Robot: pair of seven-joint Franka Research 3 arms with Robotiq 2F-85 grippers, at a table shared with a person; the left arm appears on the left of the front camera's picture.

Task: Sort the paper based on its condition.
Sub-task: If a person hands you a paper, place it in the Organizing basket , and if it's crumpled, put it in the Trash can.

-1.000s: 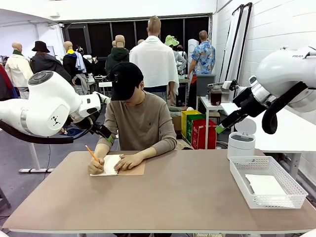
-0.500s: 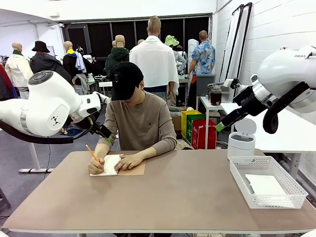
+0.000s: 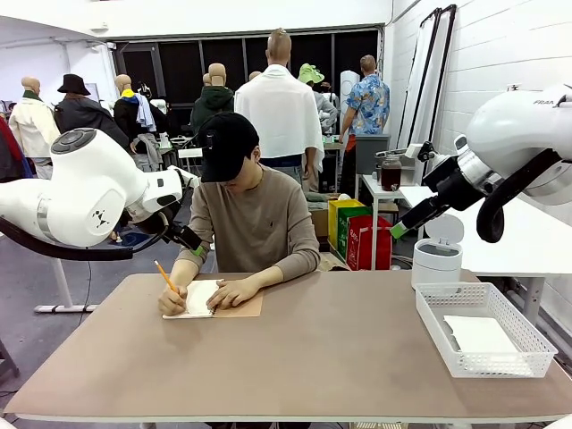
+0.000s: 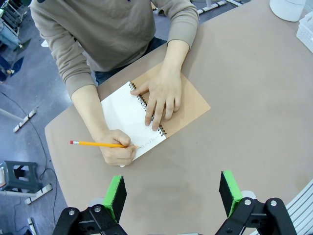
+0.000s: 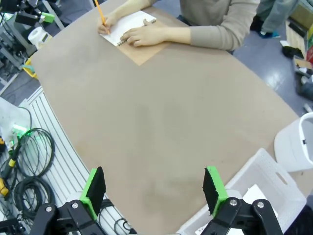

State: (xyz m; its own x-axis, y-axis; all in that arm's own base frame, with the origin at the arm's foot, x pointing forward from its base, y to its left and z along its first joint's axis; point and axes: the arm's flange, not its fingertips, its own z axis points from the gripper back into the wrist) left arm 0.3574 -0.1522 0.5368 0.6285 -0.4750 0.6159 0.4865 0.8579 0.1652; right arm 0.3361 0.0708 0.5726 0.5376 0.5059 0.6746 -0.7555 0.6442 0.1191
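Bench (image 3: pixel 313 357): brown top, near edge in view just above the frame bottom. A person (image 3: pixel 246 214) is seated at the far side, bent over a notebook (image 4: pixel 124 115). Its page is partly covered by the writing hand (image 4: pixel 117 152) and the other hand (image 4: pixel 159 98); marks on it are too faint to be read.

White basket (image 3: pixel 527 335), at the bench's right end: paper (image 3: pixel 480 335) is laid flat inside, sheet count not to be told.

Left tool (image 4: pixel 172 191) is held above the bench near the notebook, jaws wide, nothing between. Right tool (image 5: pixel 154 188) is likewise spread wide and empty.

Pencil (image 4: pixel 95 144): gripped in the writing hand, tip hard to make out.
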